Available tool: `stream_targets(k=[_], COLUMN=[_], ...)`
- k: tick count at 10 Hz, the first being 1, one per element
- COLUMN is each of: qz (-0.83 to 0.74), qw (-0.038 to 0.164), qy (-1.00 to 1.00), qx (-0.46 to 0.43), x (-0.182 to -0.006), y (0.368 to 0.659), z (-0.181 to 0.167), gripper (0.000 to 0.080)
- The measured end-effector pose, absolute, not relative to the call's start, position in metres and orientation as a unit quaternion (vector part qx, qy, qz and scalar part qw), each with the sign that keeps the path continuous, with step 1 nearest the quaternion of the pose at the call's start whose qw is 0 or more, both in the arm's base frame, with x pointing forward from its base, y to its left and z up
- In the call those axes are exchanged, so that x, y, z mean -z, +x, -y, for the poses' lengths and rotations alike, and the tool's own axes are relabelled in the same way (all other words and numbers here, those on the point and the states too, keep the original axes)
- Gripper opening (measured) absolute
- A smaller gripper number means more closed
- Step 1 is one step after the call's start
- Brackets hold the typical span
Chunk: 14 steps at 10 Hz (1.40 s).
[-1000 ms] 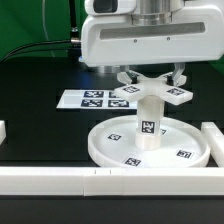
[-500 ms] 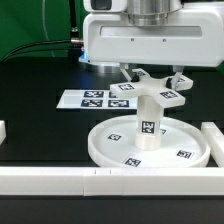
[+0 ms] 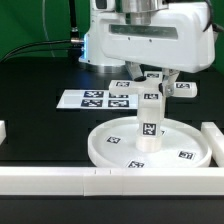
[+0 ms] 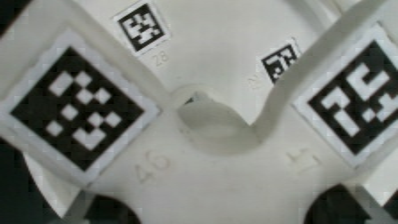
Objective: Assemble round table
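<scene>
Gripper [image 3: 153, 78] has rotated, clamped on foot piece [image 3: 184, 89] above leg [image 3: 148, 120]; black table [image 3: 40, 125]; green backdrop [image 3: 30, 20].

White disc [image 3: 100, 150], leg [image 3: 150, 108], foot [image 3: 186, 90] carry black-white tags [image 3: 183, 153].

Disc [image 3: 170, 135], leg [image 3: 150, 110] and foot piece [image 4: 187, 170] look smooth, slightly glossy white plastic; the table [image 3: 40, 125] is matt black.

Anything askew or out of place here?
Nothing stands out. The leg stands upright at the centre of the disc, and the foot piece lies across its top, held by the gripper.
</scene>
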State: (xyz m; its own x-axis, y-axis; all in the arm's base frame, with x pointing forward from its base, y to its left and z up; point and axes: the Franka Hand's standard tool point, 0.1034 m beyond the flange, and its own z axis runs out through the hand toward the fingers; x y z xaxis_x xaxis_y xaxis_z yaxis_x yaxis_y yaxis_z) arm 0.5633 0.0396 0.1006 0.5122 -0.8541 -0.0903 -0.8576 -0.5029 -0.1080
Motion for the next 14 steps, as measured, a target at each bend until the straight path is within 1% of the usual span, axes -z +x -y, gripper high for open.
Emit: stream_targets(k=[2,4,6,9,11,12,13,14], qz=[-0.57,-0.66,-0.721,-0.743,-0.735,-0.719,-0.721,-0.719], qw=[0.068,0.074,0.071,0.075,0.076,0.079,0.093,0.105], qy=[-0.819,-0.747,-0.689,-0.664,-0.672,-0.689,-0.686,-0.686], qx=[-0.017,-0.022,-0.026,-0.032,-0.032,-0.037,-0.036,-0.035], x=[-0.101,-0.101,-0.101,-0.101,-0.101,-0.108,-0.12,-0.131], y=[0.564,0.565,0.565,0.566,0.566,0.565,0.567,0.569], z=[-0.039,-0.038,-0.038,-0.038,-0.04,-0.041,-0.043,-0.045], gripper=[0.0446,0.0446,0.0446,0.0446,0.0623,0.0623,0.0645,0.0649])
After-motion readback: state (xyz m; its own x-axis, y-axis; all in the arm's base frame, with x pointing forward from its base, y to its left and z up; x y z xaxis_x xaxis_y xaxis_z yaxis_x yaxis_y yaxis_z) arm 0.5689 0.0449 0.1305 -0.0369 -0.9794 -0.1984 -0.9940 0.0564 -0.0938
